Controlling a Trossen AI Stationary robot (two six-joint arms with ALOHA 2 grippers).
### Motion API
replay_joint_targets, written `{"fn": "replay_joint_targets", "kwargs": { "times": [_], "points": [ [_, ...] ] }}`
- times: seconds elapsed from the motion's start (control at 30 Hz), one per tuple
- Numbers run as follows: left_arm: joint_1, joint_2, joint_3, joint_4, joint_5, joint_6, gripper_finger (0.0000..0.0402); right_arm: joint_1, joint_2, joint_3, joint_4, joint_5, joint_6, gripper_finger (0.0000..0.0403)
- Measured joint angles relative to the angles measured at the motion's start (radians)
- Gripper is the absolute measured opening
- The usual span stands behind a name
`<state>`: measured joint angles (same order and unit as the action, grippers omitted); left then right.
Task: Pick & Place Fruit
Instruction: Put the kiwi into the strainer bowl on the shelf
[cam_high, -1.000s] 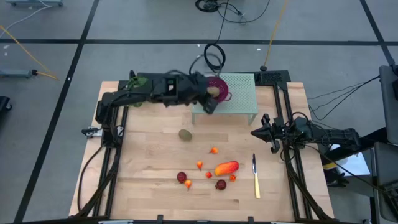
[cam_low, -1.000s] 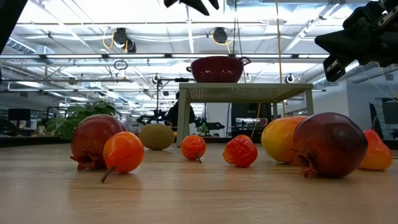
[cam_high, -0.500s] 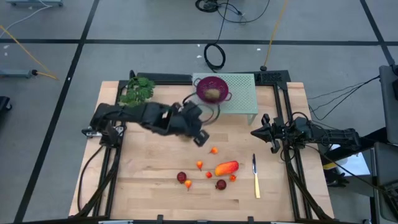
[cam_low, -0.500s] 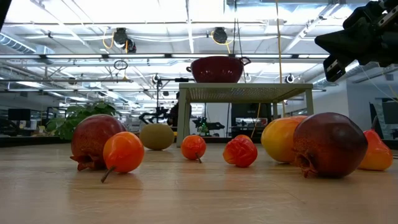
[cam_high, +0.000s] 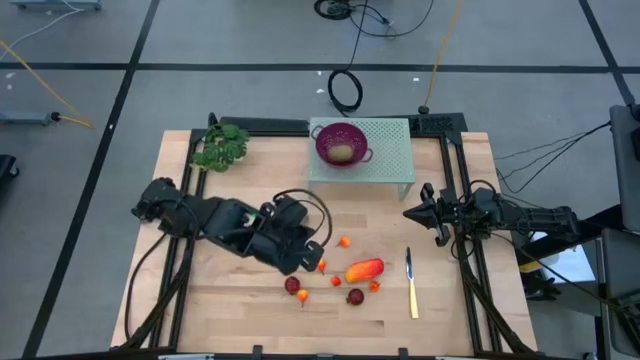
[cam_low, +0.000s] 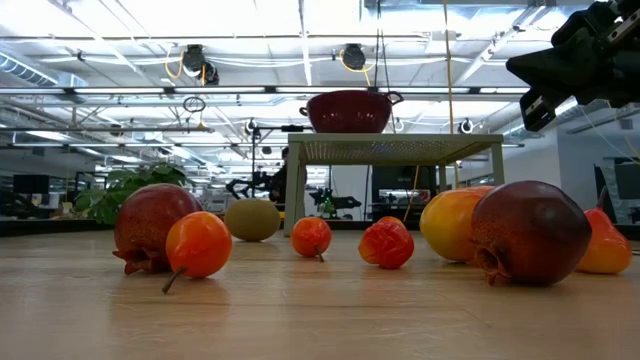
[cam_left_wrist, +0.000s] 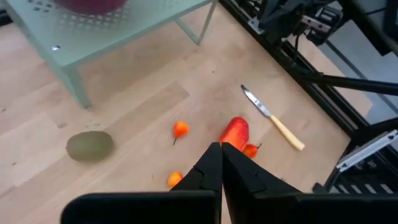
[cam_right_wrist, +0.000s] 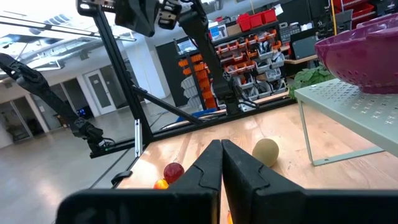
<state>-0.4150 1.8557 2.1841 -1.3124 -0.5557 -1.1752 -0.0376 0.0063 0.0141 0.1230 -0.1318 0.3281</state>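
Robotics lab or workshop. Wooden table (cam_high: 240, 300) on a grey floor marked with dark tape lines, loose cables (cam_high: 345, 90) on the floor at the far side. Low view: big open hall with ceiling light strips (cam_low: 150, 45). Right wrist view: shelves of red and orange parts bins (cam_right_wrist: 249, 37), metal frames.

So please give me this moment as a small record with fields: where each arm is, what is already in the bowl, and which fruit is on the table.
left gripper: shut, empty, above the small fruit
right gripper: shut, waiting at the right table edge
bowl: on the green stand, holds one olive-brown oval
second olive-brown oval: on the table
orange-red piece: on the table, beside the knife
dark red balls: two, on the table
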Motion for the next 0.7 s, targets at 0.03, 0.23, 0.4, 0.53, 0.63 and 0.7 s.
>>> {"fn": "replay_joint_targets", "kwargs": {
  "times": [0.03,0.23,0.4,0.53,0.63,0.7],
  "points": [
    [-0.005,0.000,0.000,-0.006,-0.010,-0.012,0.0005,0.000,0.000,0.000,0.000,0.000,0.000,0.0004],
    [-0.009,0.000,0.000,-0.028,-0.022,-0.026,0.0002,0.000,0.000,0.000,0.000,0.000,0.000,0.0004],
    [0.007,0.000,0.000,-0.029,-0.021,-0.020,0.0011,0.000,0.000,0.000,0.013,0.000,0.000,0.0004],
    [0.025,0.000,0.000,-0.030,-0.010,0.007,0.0003,0.000,0.000,0.000,0.052,0.000,0.000,0.0004],
    [0.039,0.000,-0.001,-0.030,-0.002,0.022,0.0006,0.000,0.000,0.000,0.061,0.000,0.000,0.0004],
    [0.047,0.000,-0.001,-0.030,0.009,0.026,0.0009,0.000,0.000,0.000,0.060,0.000,0.000,0.0004]
  ]
}}
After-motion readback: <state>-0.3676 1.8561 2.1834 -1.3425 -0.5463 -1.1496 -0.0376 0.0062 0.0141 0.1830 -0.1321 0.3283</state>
